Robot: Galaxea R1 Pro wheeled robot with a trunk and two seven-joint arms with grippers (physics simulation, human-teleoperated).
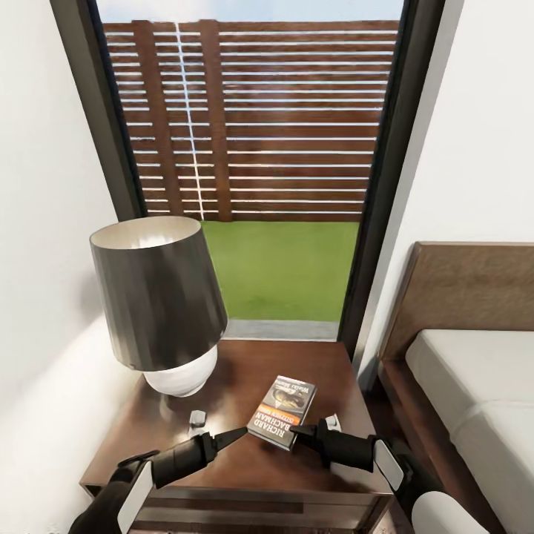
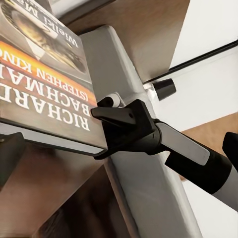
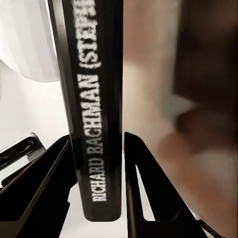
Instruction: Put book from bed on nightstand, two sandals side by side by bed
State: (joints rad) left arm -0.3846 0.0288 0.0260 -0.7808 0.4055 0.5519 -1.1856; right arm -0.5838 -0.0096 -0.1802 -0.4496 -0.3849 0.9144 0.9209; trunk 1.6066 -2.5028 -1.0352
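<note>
The book [image 1: 285, 411], a dark paperback with white lettering and an orange band, sits tilted just over the nightstand [image 1: 222, 393] top. My right gripper [image 1: 300, 434] is shut on its near corner. In the right wrist view the book's spine [image 3: 94, 99] stands between the two black fingers [image 3: 44, 188]. My left gripper [image 1: 221, 426] is open just left of the book, one fingertip pointing at its edge. The left wrist view shows the book cover [image 2: 44, 74] with the right gripper [image 2: 101, 134] clamped on it. The two sandals are out of view.
A lamp [image 1: 159, 297] with a dark shade and white base takes up the nightstand's back left. The bed [image 1: 475, 386] with its brown headboard [image 1: 475, 289] lies to the right. A tall window [image 1: 252, 148] onto fence and grass stands behind, with white walls on both sides.
</note>
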